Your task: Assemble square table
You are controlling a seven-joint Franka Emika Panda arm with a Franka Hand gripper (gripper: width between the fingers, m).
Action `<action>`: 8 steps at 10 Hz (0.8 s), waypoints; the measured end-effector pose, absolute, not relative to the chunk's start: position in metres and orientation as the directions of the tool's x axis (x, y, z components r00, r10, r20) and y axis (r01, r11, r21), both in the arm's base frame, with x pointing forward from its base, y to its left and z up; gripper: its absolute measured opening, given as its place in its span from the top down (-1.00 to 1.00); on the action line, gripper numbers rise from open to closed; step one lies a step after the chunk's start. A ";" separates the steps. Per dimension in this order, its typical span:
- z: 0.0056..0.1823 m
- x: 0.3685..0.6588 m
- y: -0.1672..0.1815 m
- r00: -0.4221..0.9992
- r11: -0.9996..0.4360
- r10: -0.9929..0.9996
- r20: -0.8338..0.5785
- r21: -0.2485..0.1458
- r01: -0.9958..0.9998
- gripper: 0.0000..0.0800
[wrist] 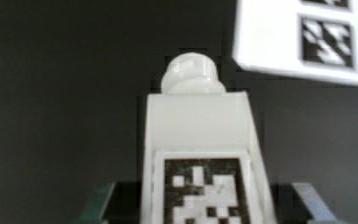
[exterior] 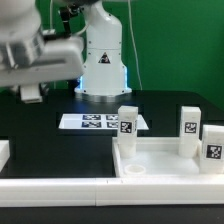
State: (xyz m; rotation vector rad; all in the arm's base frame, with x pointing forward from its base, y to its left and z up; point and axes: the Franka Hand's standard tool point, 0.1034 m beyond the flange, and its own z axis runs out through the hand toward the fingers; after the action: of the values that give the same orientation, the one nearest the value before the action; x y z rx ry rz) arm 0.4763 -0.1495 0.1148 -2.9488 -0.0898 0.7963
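My gripper (wrist: 204,206) is shut on a white table leg (wrist: 197,130), which sits between the two dark fingers (wrist: 108,202). A black-and-white tag faces the wrist camera and the leg's rounded screw tip (wrist: 190,72) points away over the black table. In the exterior view the arm (exterior: 35,52) is a blur at the upper left, and the held leg cannot be made out there. The white square table top (exterior: 60,172) lies at the front with its raised rim up. Three tagged legs (exterior: 127,120) (exterior: 189,125) (exterior: 213,143) stand upright on it towards the exterior view's right.
The marker board (exterior: 100,122) (wrist: 309,40) lies flat on the black table behind the table top. The robot's white base (exterior: 101,60) stands at the back. A white block (exterior: 4,152) shows at the exterior view's left edge.
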 end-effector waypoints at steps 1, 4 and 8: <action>0.123 0.496 -0.145 0.920 -0.995 0.081 -0.385 -0.088 0.051 0.29; 0.118 0.492 -0.152 0.969 -0.995 0.080 -0.234 -0.069 0.065 0.29; 0.114 0.526 -0.082 0.992 -0.999 -0.033 0.118 0.008 -0.034 0.29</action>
State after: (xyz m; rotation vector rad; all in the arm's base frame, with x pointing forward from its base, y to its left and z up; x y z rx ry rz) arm 0.5255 -0.0818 0.1138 -3.1458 0.0523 -0.1866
